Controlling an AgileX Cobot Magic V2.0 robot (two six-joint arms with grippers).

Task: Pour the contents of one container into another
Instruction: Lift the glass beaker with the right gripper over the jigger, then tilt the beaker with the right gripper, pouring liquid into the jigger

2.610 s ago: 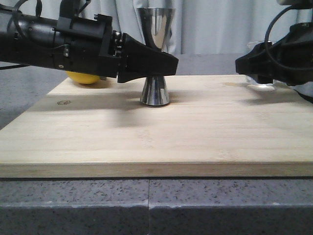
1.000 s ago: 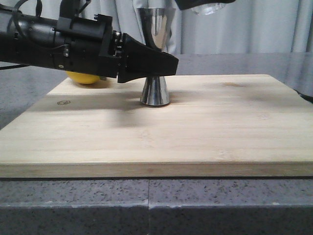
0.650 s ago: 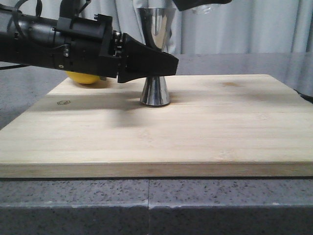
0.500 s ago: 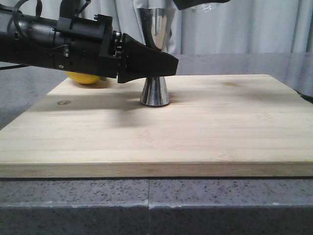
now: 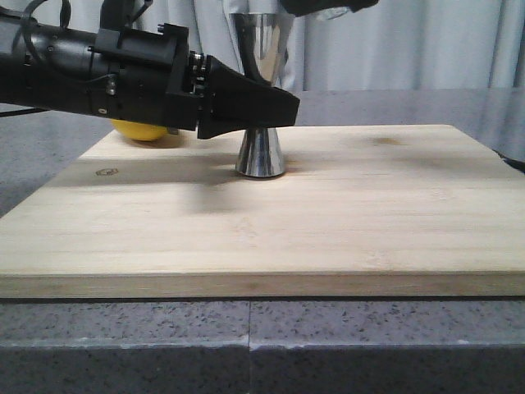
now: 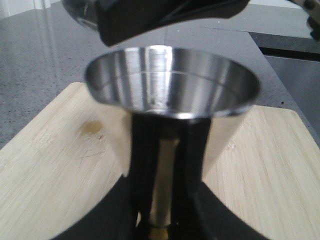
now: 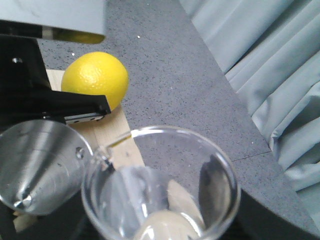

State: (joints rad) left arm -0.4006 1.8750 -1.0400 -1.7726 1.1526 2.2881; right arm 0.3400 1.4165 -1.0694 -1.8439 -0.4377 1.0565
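Standing on the wooden board (image 5: 344,213) before grey curtains (image 5: 410,41), the jigger (image 5: 261,98) is clasped by the left gripper (image 5: 275,111).

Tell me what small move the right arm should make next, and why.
Probably tip the beaker a little further. Its spout already overhangs the jigger rim, the left claw steadies the jigger at its waist, and the jigger's cup looks empty in the left wrist view.

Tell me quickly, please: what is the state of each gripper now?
Left gripper: closed on the steel jigger at its waist.
Right gripper: holds the glass beaker tilted above the jigger's mouth.
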